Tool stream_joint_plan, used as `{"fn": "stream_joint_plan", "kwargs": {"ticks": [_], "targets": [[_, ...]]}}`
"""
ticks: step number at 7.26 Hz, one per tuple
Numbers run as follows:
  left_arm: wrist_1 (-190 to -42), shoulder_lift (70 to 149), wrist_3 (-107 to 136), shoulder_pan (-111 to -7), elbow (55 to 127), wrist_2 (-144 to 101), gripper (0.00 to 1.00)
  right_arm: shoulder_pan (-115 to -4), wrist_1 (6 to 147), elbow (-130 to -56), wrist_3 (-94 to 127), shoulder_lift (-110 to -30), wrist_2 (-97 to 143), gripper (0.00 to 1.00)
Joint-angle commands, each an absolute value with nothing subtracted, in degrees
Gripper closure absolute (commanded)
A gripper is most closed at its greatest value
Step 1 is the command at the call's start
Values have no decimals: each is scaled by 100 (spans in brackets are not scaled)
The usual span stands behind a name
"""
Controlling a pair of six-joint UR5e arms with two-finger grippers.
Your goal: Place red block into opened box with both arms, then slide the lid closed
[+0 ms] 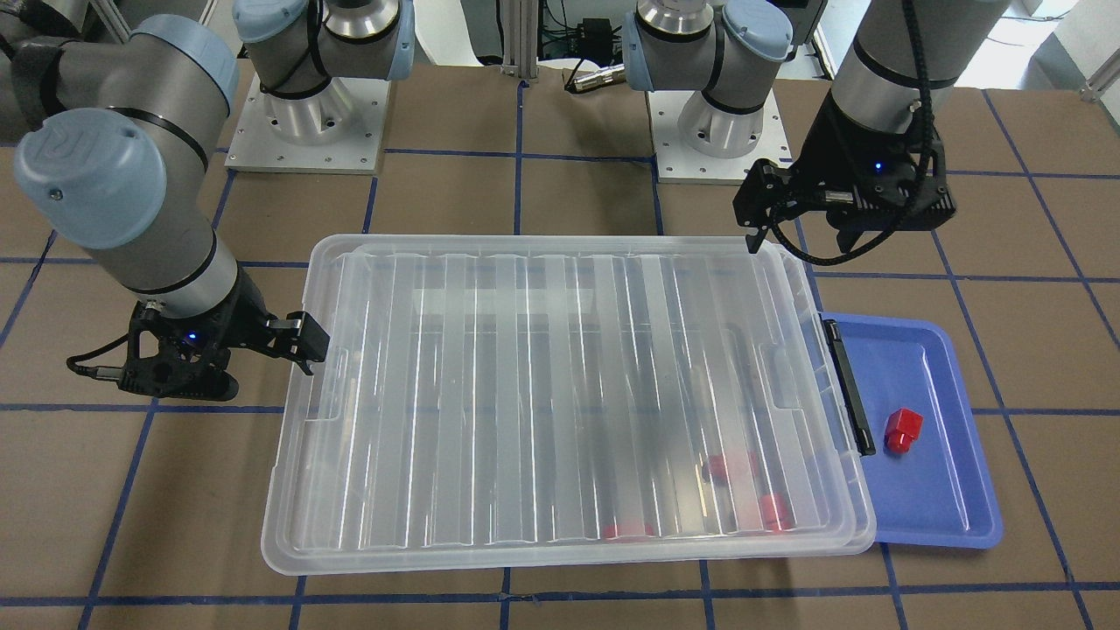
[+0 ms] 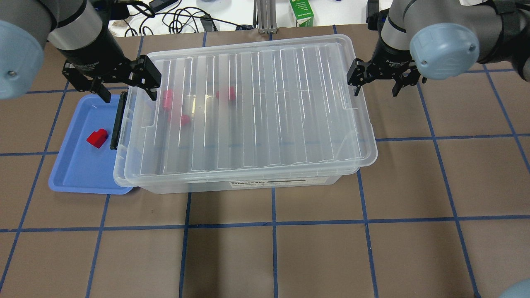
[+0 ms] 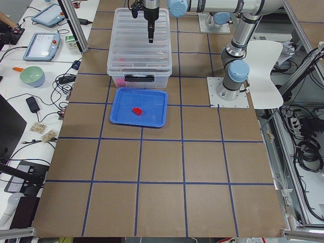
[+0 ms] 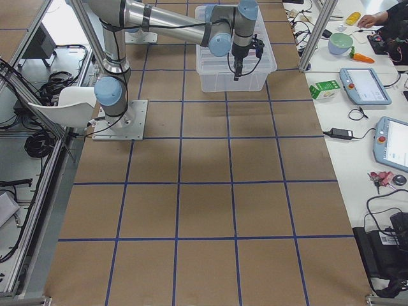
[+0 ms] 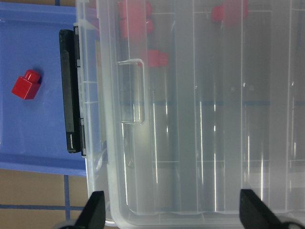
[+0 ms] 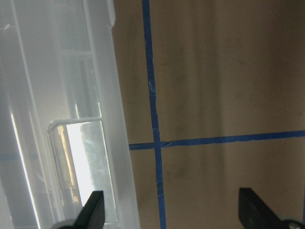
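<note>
One red block [image 2: 97,138] [image 1: 903,430] [image 5: 27,85] lies on the blue tray [image 2: 78,174]. The clear box [image 2: 248,184] stands beside the tray, its black bar [image 2: 118,120] at the tray end. The ribbed lid [image 2: 265,103] [image 1: 542,385] covers nearly all of the box and overhangs its far short end. Three more red blocks [image 2: 167,99] show blurred through the lid. My left gripper [image 2: 120,85] [image 5: 176,212] hangs open over the lid's end near the black bar. My right gripper [image 2: 374,82] [image 6: 174,212] is open astride the lid's opposite edge. Neither holds anything.
The tray's edge is tucked under the box's bar end. A green carton [image 2: 302,12] and cables lie beyond the table's far edge. Both arm bases [image 1: 306,122] stand on the robot's side of the box. Brown table with blue grid lines stretches in front of the box.
</note>
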State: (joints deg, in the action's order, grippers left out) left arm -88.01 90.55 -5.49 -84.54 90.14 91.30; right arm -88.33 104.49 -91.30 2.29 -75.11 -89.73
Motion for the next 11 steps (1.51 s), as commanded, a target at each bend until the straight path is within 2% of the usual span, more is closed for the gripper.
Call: {"fn": "stream_joint_plan", "kwargs": {"ticks": [1, 6, 11], "targets": [[-8798, 9149, -1647, -7616, 9105, 9097, 0, -8833, 10450, -9123, 229, -7445, -8965, 0], [-7965, 10088, -4513, -6365, 9333, 9079, 0, -8816, 10582, -9123, 63, -7286, -9035, 0], [-6461, 10809, -4729, -6161, 9975, 9079, 0, -8675, 10582, -9079, -97, -7295, -9220, 0]]}}
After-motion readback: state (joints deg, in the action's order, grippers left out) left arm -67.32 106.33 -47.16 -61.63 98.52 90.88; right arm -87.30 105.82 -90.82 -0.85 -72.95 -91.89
